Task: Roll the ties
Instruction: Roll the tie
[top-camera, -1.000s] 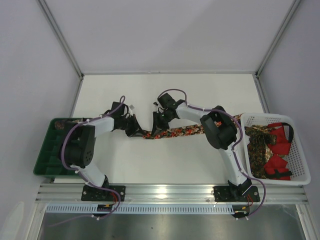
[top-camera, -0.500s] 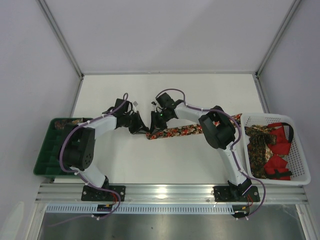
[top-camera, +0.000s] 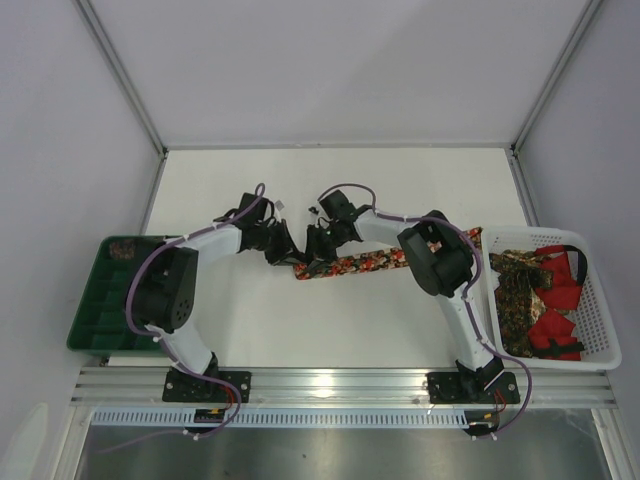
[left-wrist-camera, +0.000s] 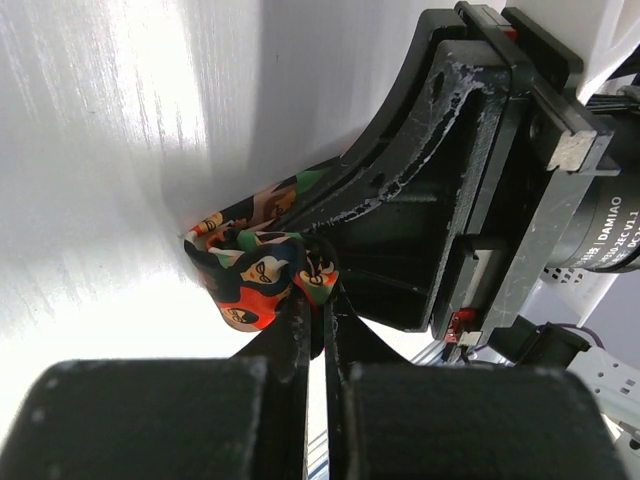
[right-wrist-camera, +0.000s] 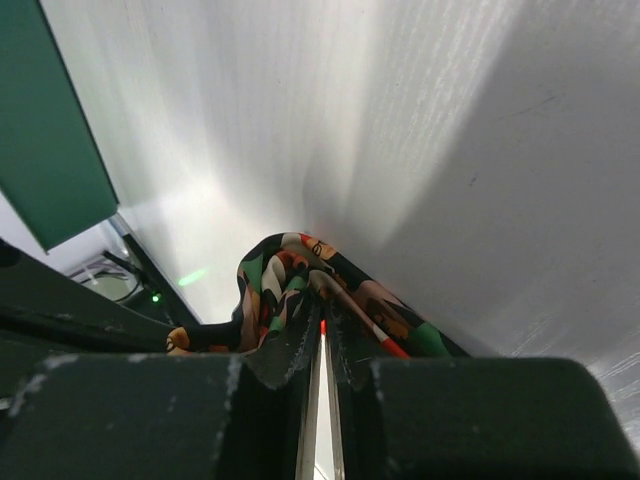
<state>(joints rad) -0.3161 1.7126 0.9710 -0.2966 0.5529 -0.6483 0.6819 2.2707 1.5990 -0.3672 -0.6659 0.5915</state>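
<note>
Writing: "DAMIAO" on motor (left-wrist-camera: 603, 232).
Left gripper (left-wrist-camera: 316, 305): clamped on tie (top-camera: 372, 262) end.
Right gripper (right-wrist-camera: 322, 325): clamped on tie end.
Edges: tie lies mid table (top-camera: 400, 190).

White table (top-camera: 420, 190): floral tie (top-camera: 370, 263) stretched mid-table; green tray (top-camera: 95, 310) left edge; white basket (top-camera: 530, 232) right edge.

White arms (top-camera: 466, 318) with black joints (top-camera: 165, 297), purple cables (top-camera: 148, 262), black end effectors (right-wrist-camera: 322, 328).

tie (top-camera: 365, 263) lies between tray (top-camera: 92, 318) left, basket (top-camera: 604, 312) right
</note>
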